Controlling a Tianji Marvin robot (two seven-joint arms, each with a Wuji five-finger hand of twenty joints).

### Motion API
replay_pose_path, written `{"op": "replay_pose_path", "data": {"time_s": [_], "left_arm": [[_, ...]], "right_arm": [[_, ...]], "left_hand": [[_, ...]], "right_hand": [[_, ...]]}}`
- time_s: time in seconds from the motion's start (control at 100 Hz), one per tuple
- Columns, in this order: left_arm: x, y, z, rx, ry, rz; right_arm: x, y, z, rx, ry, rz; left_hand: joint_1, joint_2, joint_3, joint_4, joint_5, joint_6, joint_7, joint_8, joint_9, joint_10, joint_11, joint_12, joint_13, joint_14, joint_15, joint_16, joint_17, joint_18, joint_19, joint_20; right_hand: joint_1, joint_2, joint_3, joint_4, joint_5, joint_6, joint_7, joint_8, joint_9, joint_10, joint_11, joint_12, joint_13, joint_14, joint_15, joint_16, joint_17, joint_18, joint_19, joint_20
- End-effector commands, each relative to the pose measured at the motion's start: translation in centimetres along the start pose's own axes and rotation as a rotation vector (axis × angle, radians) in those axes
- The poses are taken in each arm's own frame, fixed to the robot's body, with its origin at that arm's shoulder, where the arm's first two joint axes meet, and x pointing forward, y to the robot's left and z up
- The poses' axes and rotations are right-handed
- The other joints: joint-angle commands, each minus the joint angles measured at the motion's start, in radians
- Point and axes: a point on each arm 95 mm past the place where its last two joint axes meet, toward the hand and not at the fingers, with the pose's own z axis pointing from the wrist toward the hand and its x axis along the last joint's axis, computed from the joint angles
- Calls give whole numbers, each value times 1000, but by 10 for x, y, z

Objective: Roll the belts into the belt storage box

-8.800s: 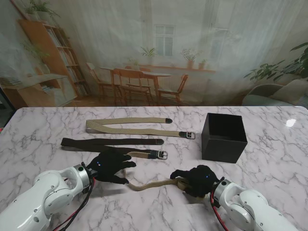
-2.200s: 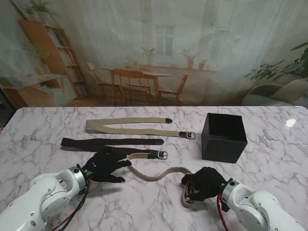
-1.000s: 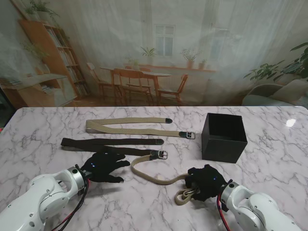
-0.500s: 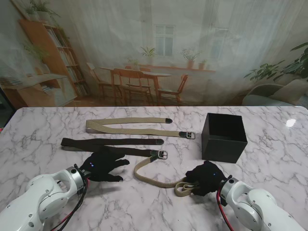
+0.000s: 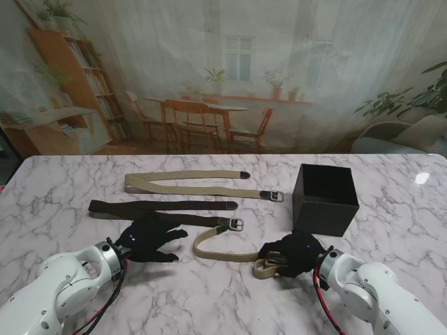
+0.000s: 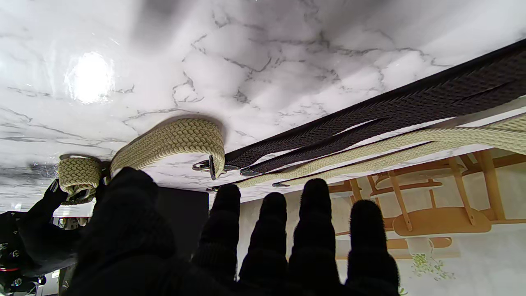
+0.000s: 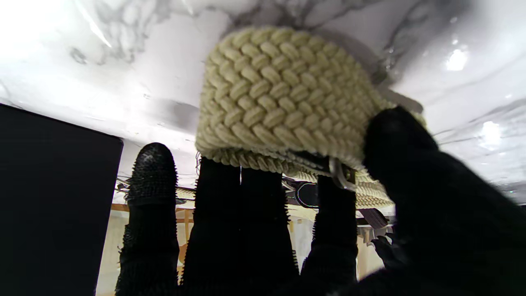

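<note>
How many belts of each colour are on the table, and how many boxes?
Beige belts: 2, one lying flat and one being rolled in the right hand
Dark belts: 1
Black boxes: 1
Total: 4 things

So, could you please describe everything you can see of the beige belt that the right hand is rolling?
The beige belt is woven, braided-looking fabric. One end is wound into a small coil gripped by the right hand; the unrolled rest curves across the marble table toward the left, its far end beside the buckle of the dark belt. The left hand rests open nearby, not touching it.
</note>
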Motion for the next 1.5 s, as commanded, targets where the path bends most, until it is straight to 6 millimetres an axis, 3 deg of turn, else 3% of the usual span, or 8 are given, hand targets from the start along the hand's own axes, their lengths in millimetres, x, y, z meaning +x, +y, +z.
{"op": "replay_pose_path", "data": {"time_s": [0.0, 0.21, 0.52, 0.65, 0.84, 1.09, 1.31, 1.49], "left_arm": [[1, 3, 0, -17, 0, -4], [1, 3, 0, -14, 0, -8], [0, 2, -2, -16, 1, -1], [0, 1, -2, -19, 3, 3], [-1, 0, -2, -20, 4, 9], [-2, 1, -3, -17, -1, 13], [-2, 1, -4, -15, -4, 11], [-2, 1, -4, -15, -5, 13]], "right_arm": [[0, 1, -3, 22, 4, -5], [1, 3, -1, 18, 3, 21], [0, -8, 0, -38, -45, 36], [0, -12, 0, -62, -57, 37], [1, -19, 0, -84, -55, 68], [5, -18, 1, -134, -32, 123], [4, -20, 0, -108, -53, 122], [4, -23, 0, -97, -49, 140]], "left_hand": [[5, 32, -13, -22, 21, 21, 7, 8, -27, 11, -8, -6, -15, 8, -23, -7, -16, 37, -34, -11], [8, 33, -12, -21, 20, 21, 7, 8, -27, 12, -8, -6, -15, 7, -23, -7, -17, 36, -34, -11], [8, 33, -12, -21, 19, 22, 6, 7, -28, 12, -9, -6, -15, 7, -23, -6, -17, 38, -35, -11], [8, 32, -12, -22, 18, 22, 6, 7, -27, 12, -8, -6, -14, 7, -22, -6, -16, 37, -35, -11], [9, 34, -12, -21, 16, 23, 5, 7, -28, 12, -9, -6, -14, 6, -23, -6, -16, 38, -35, -11], [10, 34, -12, -21, 15, 23, 5, 6, -26, 11, -7, -6, -13, 7, -22, -6, -16, 37, -34, -11], [11, 35, -12, -21, 16, 24, 5, 6, -24, 10, -7, -5, -11, 7, -22, -6, -17, 38, -35, -11], [13, 37, -12, -21, 16, 23, 5, 6, -24, 10, -6, -5, -10, 7, -21, -5, -16, 38, -34, -10]], "right_hand": [[159, 138, 134, 141, 30, -147, 17, -12, 167, -76, 147, 74, 49, -43, 56, 19, 0, 51, 13, 12], [213, 186, 112, 160, 277, -161, 75, 11, 199, -36, 142, 88, 87, -14, 76, 33, -12, 106, -7, 18], [169, 174, 147, 154, -300, 136, 8, -53, 262, -44, 105, 52, 204, -5, 151, 56, 58, 109, 30, 16], [211, 218, 123, 156, -256, -94, -5, -76, 249, -28, 111, 44, 219, 16, 166, 59, 67, 126, 32, 6], [285, 287, 78, 163, -1, -131, -109, -114, 197, -11, 134, 59, 198, 37, 156, 56, 18, 178, -9, -13], [331, 307, 42, 171, 314, -219, 154, 42, 145, -7, 205, 93, 169, 39, 153, 61, -46, 200, -69, -6], [275, 294, 52, 165, -149, -110, -55, -38, 168, -29, 175, 70, 178, 17, 162, 64, -25, 179, -65, 1], [323, 339, 24, 168, 58, -146, -78, -79, 122, -23, 161, 69, 148, 29, 138, 55, -46, 203, -85, -15]]}}
